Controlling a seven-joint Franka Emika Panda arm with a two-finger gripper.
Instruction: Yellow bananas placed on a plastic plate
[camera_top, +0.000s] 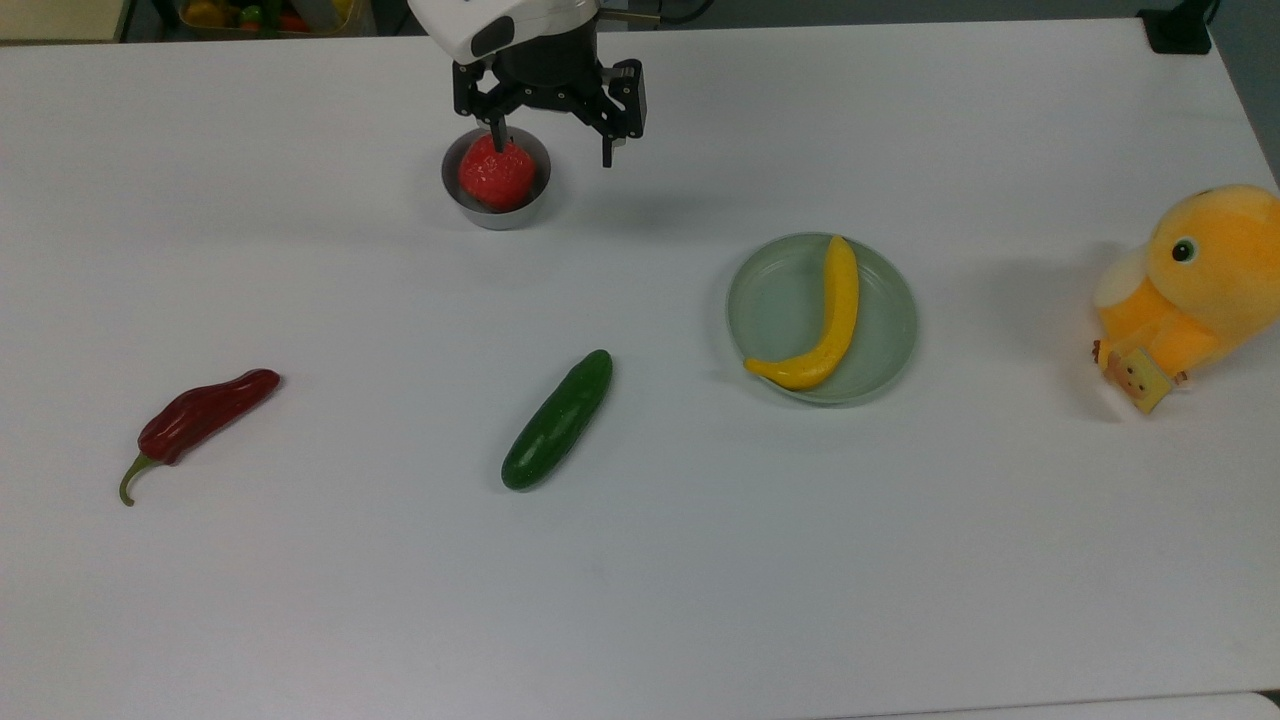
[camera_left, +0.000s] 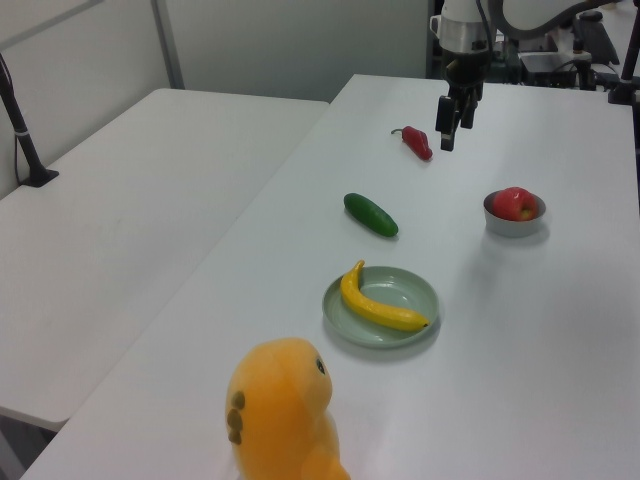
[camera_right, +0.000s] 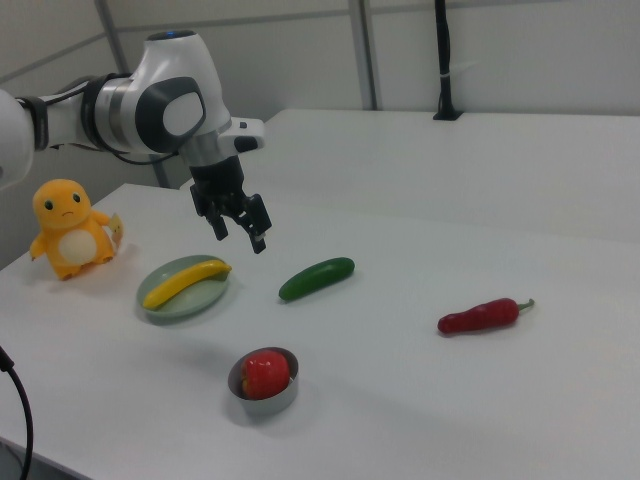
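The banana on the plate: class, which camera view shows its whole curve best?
The top view: the banana lies fully visible, curving across the plate. The left view and right view show it whole but foreshortened at a low angle.

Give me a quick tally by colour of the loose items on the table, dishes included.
Yellow: 1, the banana
Green: 2, the cucumber and the plastic plate
Red: 2, the chili pepper and the red fruit
Grey: 1, the metal bowl
Orange: 1, the plush toy
Total: 7
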